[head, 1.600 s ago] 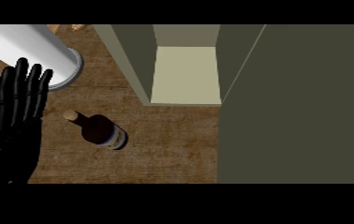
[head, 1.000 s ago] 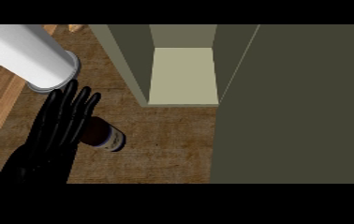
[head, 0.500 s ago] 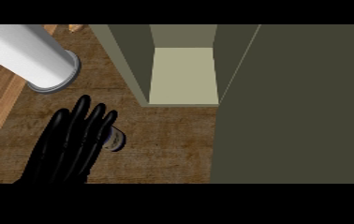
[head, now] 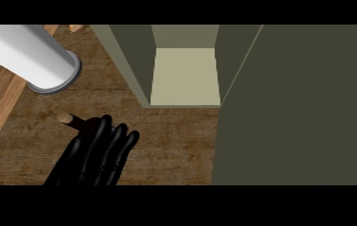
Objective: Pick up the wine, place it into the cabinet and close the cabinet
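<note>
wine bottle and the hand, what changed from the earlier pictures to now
The black hand came in from the left edge, swept right and down over the wine bottle, and now covers its body, so only the cork end and neck show. Whether the fingers have closed on it cannot be seen. The bottle looks to lie about where it did. The open cabinet, the grey forearm at upper left and the counter look unchanged.

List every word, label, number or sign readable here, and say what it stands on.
None can be read.
Wine bottle: only its cork end and a bit of the neck show; the hand covers the rest, so any label is hidden.
Cabinet: plain panels, no text.
Grey cylinder: no markings.
Counter: wood grain only.
</note>
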